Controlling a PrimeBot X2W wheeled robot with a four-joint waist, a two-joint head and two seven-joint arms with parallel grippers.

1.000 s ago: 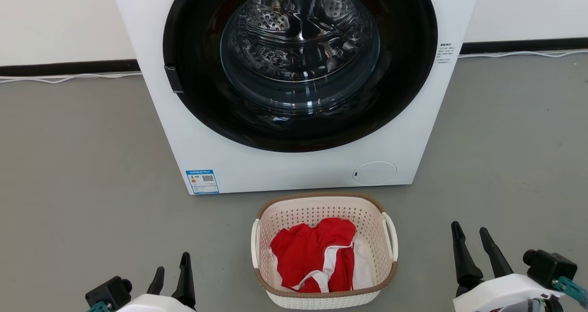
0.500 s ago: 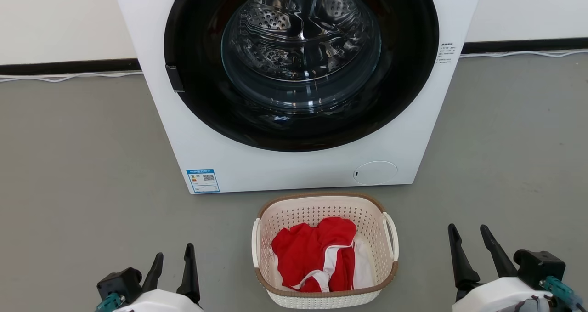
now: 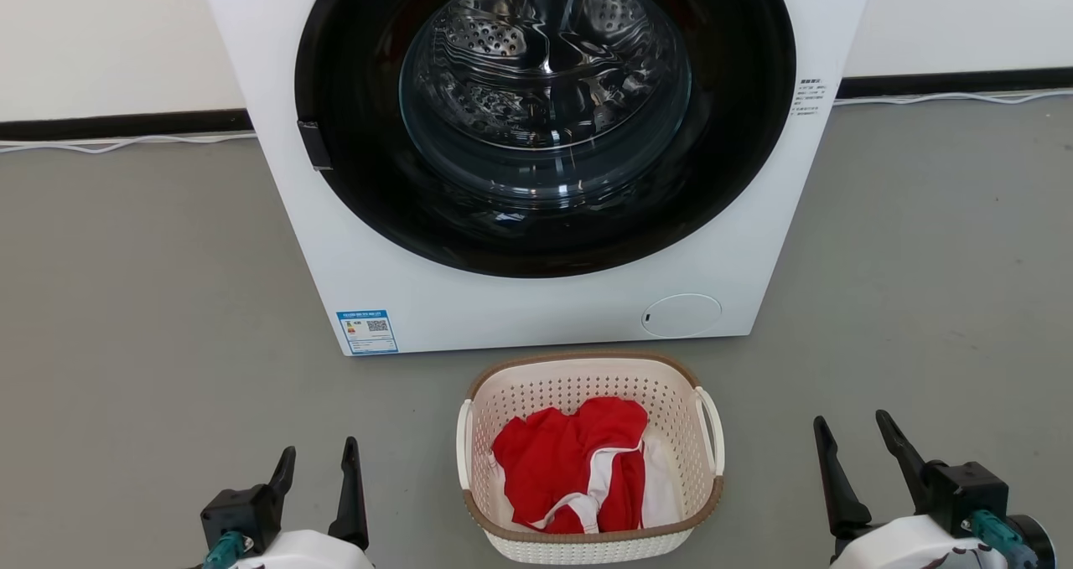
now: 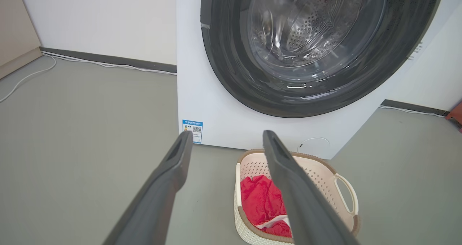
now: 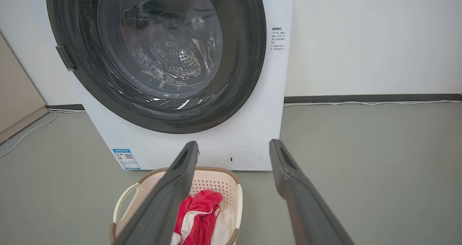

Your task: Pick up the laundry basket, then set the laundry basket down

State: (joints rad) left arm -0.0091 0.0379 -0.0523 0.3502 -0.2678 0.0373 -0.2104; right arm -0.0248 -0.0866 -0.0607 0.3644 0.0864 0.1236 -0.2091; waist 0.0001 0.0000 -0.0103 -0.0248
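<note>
The basket (image 3: 578, 385) sits on the floor (image 3: 151, 301) right in front of the washer (image 3: 536, 309), almost touching it. It's off toward the washer's right half, just below the round cap (image 3: 681, 315). It's upright, brown rim up, one white handle (image 3: 463, 443) on each short side. Inside there's a crumpled red cloth (image 3: 570, 460) with white trim, plus a bit of white cloth (image 3: 662, 485) tucked next to it.

Nothing's touching the basket. The left gripper (image 3: 319, 447) hangs farther out from the washer than the basket's back rim, roughly in line with the washer's left corner where the blue sticker (image 3: 367, 332) is. Its jaws are spread apart with nothing between them. The right gripper (image 3: 850, 418) is out past the washer's right edge, about the same way back, jaws also wide and empty.

The left wrist view looks between that gripper's (image 4: 227, 134) fingers at the washer, with the basket (image 4: 317, 173) partly behind the right one. The right wrist view is the same deal: gripper (image 5: 234, 142) gaping, basket (image 5: 213, 182) low down behind the left finger.

The washer's dark round door (image 3: 352, 91) is closed, and you can see the shiny drum (image 3: 545, 75) through the glass. A pale cable (image 3: 126, 142) runs along the wall behind the washer.
</note>
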